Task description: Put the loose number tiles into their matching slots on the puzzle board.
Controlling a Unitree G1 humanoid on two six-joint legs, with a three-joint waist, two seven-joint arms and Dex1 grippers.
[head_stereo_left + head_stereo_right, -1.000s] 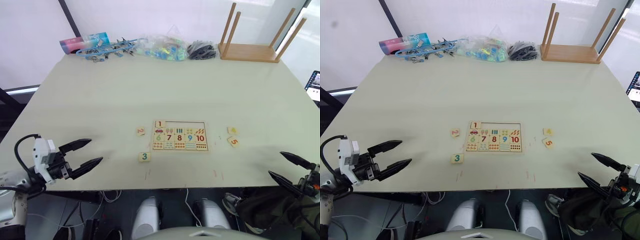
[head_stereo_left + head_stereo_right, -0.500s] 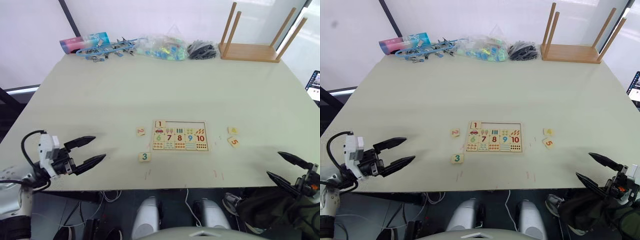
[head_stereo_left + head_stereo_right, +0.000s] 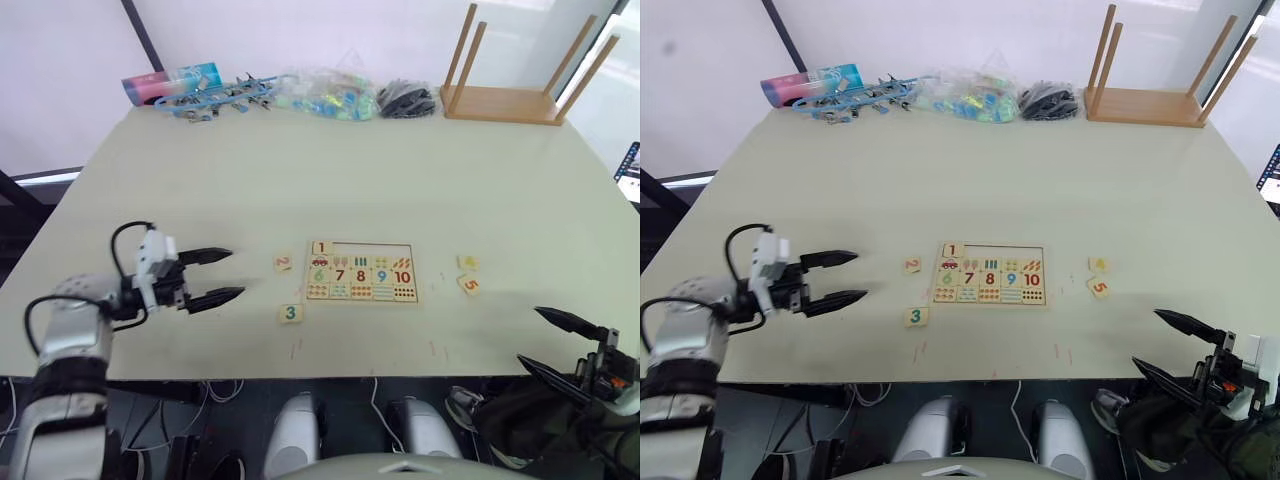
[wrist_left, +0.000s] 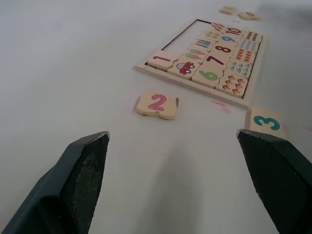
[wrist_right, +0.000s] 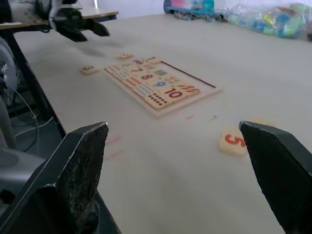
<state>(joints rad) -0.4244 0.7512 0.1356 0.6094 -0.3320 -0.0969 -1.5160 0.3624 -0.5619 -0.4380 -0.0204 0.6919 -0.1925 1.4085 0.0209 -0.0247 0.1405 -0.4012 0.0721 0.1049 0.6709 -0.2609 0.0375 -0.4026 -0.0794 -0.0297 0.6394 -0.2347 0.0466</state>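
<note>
Pale-wood tiles carry a pink 2 (image 4: pixel 157 104), green 3 (image 4: pixel 265 122), red 1 (image 4: pixel 162 59) and orange 5 (image 5: pixel 235 141).

Tile 1 (image 3: pixel 321 248) sits in the puzzle board (image 3: pixel 361 272); others lie loose.

Wide pale cream tabletop (image 3: pixel 330 180), matte and evenly lit, with faint red marks near the front edge. Along the far edge, a row of clutter: a pink-and-blue cylinder (image 3: pixel 168 82) lying on its side at the far left corner, a tangle of blue clips (image 3: pixel 222 98) just beside it, a clear bag of coloured pieces (image 3: pixel 322 94) near the middle, then a dark bundle (image 3: pixel 406 100). At the far right corner, an upturned wooden stool (image 3: pixel 510 75), seat down, legs up. Behind, a plain white wall (image 3: pixel 300 35) crossed by a slanted dark post (image 3: pixel 136 35). Below the front edge, dim floor with loose cables (image 3: pixel 215 395). Off the right edge, part of a lit screen (image 3: pixel 629 162).
</note>
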